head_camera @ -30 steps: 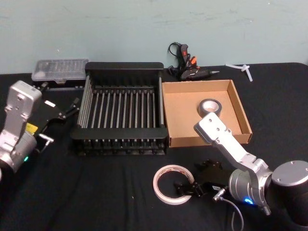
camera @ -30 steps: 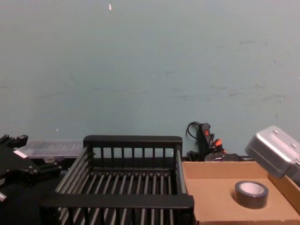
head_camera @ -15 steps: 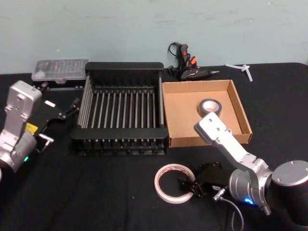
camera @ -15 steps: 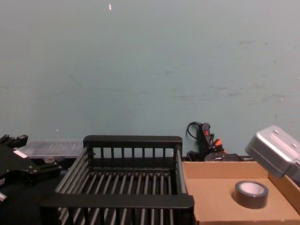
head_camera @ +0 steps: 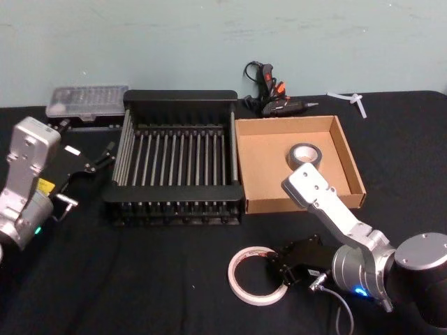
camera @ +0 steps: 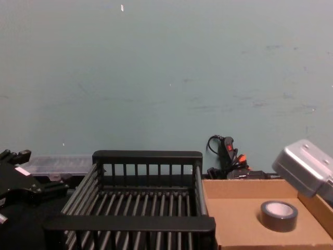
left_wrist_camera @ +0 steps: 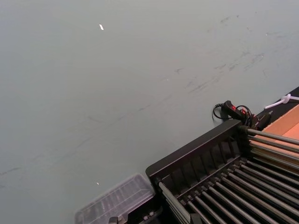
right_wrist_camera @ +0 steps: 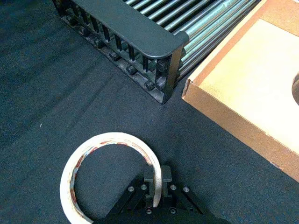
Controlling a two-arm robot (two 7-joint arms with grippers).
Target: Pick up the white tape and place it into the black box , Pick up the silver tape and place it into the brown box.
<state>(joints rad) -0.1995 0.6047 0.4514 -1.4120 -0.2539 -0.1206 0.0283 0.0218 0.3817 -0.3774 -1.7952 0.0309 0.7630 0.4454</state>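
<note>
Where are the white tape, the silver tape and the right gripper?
white tape [head_camera: 241, 285]: head view, left side of the ring's band.
silver tape [head_camera: 304, 154]: head view, pale top face.
right gripper [right_wrist_camera: 157, 181]: right wrist view, between the fingertips pinching the ring.

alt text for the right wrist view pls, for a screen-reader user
The right gripper pinches the wall of a large, thin cream-white tape ring with a red-printed core on a black cloth. Beyond the ring stand a corner of the black slatted crate and, beside it, the edge of the shallow tan cardboard tray.
</note>
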